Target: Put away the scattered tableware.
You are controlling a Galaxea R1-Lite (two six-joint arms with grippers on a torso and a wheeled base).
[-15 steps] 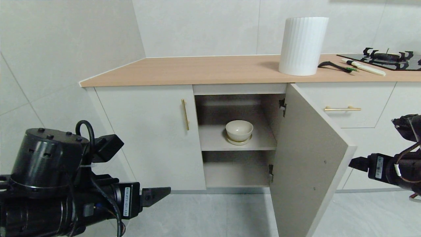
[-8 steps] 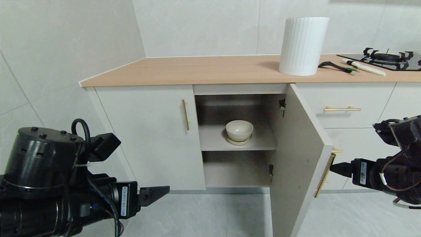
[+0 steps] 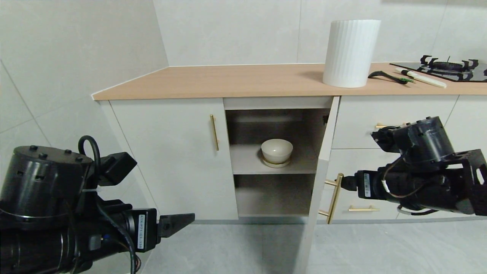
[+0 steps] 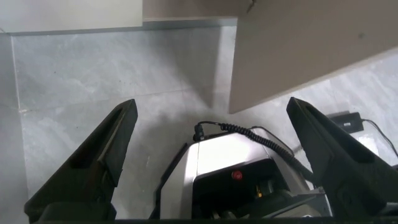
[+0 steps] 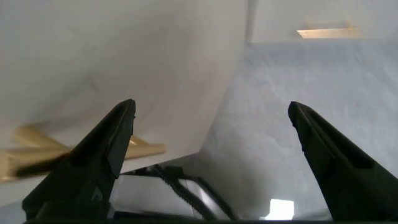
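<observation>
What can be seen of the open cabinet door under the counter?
The cabinet door is a flat, pale grey matte panel with a vertical gold bar handle on its outer face. Hinged at the opening's right side, it stands partly open, nearly edge-on in the head view. The right end effector, open, sits at the handle; contact cannot be confirmed.

We record: gas hob (image 3: pixel 451 68) cut off at the countertop's (image 3: pixel 228 82) right end. Utensils (image 3: pixel 405 78) beside it too small to identify. Bowl (image 3: pixel 277 150) hides most of the dish (image 3: pixel 274 165) beneath it.
</observation>
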